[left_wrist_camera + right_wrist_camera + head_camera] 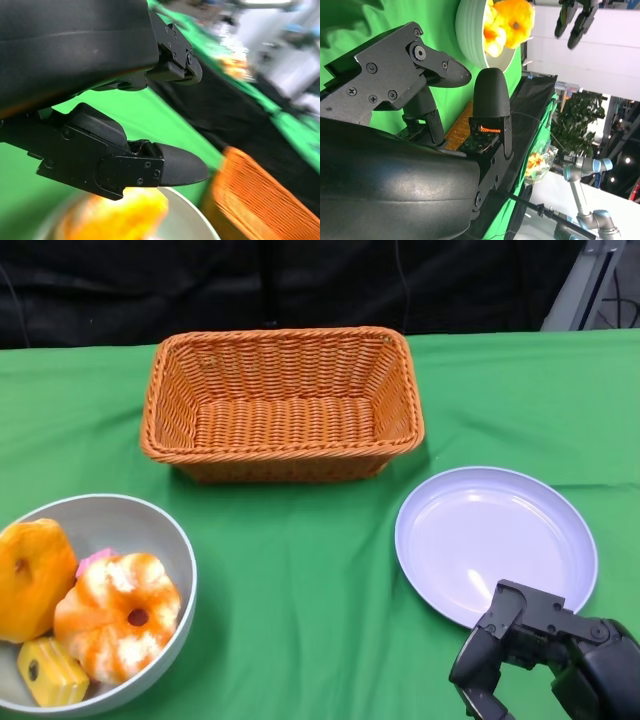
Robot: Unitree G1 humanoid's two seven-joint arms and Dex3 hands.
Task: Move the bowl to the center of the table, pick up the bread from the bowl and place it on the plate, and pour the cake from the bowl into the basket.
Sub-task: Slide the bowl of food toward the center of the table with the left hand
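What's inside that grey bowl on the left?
The bowl holds an orange-glazed ring-shaped pastry, a darker orange one beside it and a small yellow piece. A bit of pink peeks out between them; whatever lies beneath is covered.

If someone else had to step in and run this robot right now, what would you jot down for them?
Right hand: holds nothing, fingers shut, raised at the table's near right, by the plate.
Left hand: seen only in the two wrist views, holds nothing, fingers apart, raised near the bowl.
Bowl: at the near left edge, not yet at the center, holding several orange and yellow pastries.
Plate and basket: nothing in either.
Done: nothing.
Left: move the bowl to the center, bread to the plate, pour cake into the basket.
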